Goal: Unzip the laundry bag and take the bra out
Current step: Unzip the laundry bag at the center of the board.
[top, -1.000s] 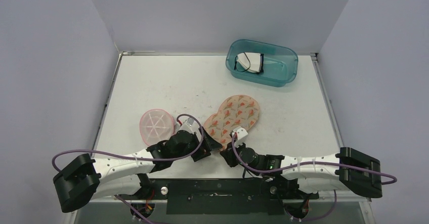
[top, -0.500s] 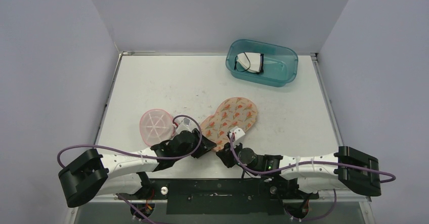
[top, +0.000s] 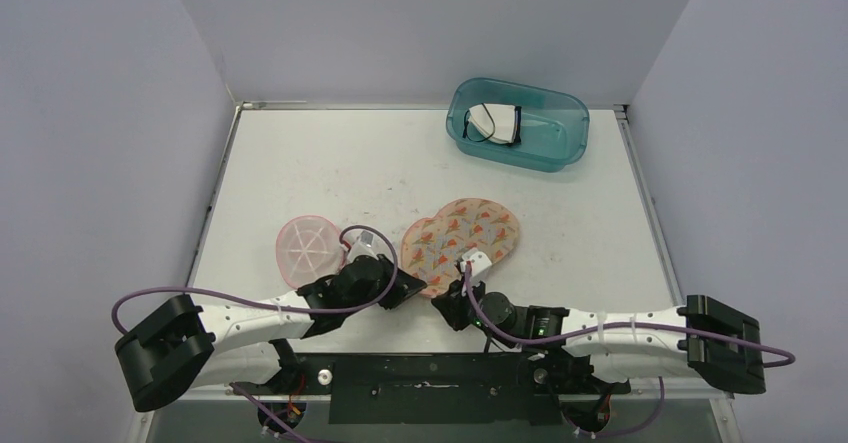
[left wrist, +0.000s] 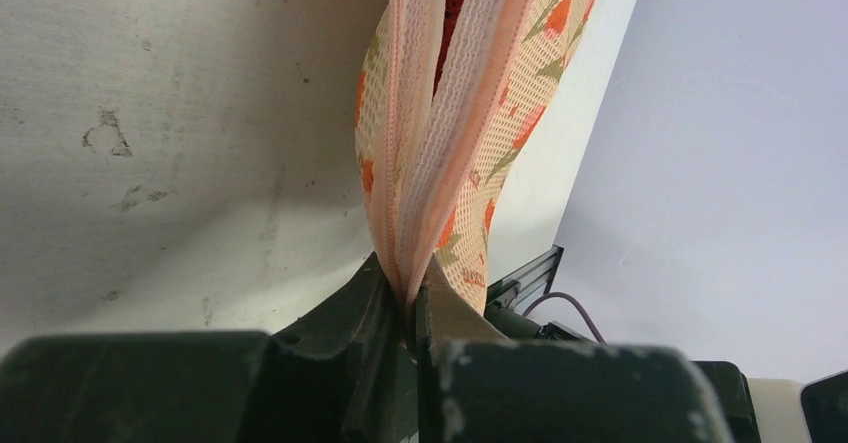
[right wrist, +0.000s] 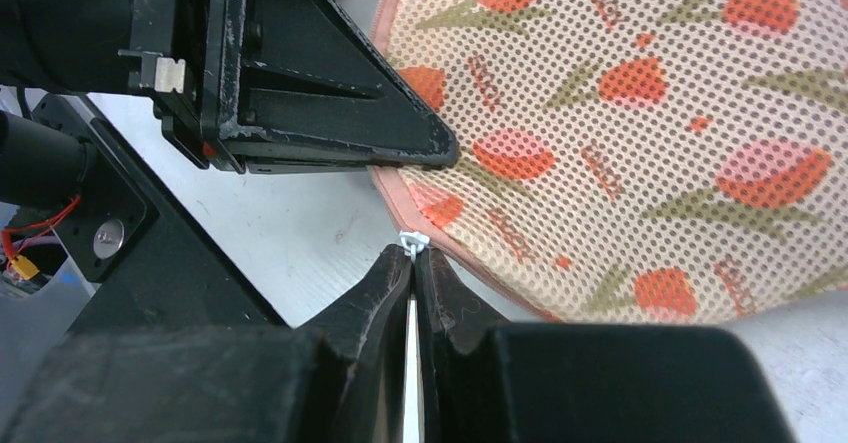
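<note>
Left claw (left wrist: 411, 303) clamped shut on the pink-trimmed rim of the tulip-print mesh laundry bag (top: 462, 243). Right claw (right wrist: 412, 261) pinched shut on the small white zipper pull (right wrist: 412, 242) at the bag's near edge. Bag sits near-middle on the white table (top: 330, 163), well apart from the teal plastic bin (top: 560, 151) at the far edge. Only the left wrist view shows dark red fabric (left wrist: 455, 3) between the parted rims.

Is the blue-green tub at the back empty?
No, a white thing with black straps lies inside the teal tub.
</note>
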{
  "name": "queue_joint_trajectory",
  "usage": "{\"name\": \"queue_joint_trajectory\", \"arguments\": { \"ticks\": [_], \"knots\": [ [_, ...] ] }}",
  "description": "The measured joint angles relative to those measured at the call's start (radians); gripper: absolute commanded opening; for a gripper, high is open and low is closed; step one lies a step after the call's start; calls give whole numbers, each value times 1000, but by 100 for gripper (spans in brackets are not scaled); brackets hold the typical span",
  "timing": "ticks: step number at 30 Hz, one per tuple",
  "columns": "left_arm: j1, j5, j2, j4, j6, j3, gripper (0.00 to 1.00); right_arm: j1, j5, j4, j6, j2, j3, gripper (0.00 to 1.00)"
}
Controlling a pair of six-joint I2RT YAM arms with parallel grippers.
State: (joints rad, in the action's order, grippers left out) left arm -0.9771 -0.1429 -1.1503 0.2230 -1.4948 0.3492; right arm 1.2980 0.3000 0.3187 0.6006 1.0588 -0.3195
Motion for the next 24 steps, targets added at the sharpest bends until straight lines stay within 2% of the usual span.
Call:
{"name": "queue_joint_trajectory", "arguments": {
  "ticks": [11, 18, 19, 23, 24],
  "knots": [
    [59, 36, 24, 2, -5, -5, 0, 0, 64, -132, 29, -146, 41, 5],
    [79, 60, 26, -2, -3, -7, 0, 0, 86, -167, 43, -172, 43, 5],
    [80, 62, 26, -2, -2, -7, 2, 0, 87, -169, 43, -172, 43, 5],
    [84, 69, 26, 0, 8, -11, 41, 1, 87, -171, 43, -171, 43, 5],
    [86, 66, 27, -2, 15, -14, 48, 1, 88, -172, 42, -171, 43, 5]
  ]
}}
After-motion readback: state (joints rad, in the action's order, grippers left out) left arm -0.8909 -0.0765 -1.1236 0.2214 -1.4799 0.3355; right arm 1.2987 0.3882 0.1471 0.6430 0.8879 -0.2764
